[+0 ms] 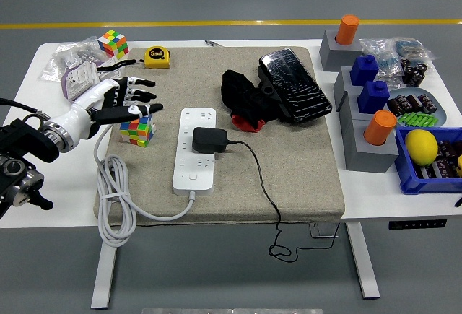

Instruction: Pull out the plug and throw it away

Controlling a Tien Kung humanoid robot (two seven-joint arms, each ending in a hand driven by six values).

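Observation:
A black plug adapter (209, 139) sits plugged into a white power strip (195, 149) on the beige mat (289, 177). Its thin black cable (261, 188) runs right and hangs over the table's front edge. My left hand (126, 101), white with black fingertips, hovers at the mat's left edge, fingers spread and empty, above a colourful cube (137, 130). It is a hand's width left of the power strip. The right arm is out of sight.
The strip's white cord (115, 198) coils at the mat's left front. A black pouch (249, 97) and dark flat device (294, 86) lie at the mat's back. A tape measure (157, 57), second cube (113, 42), grey stands (361, 112) and blue bin (426, 166) surround.

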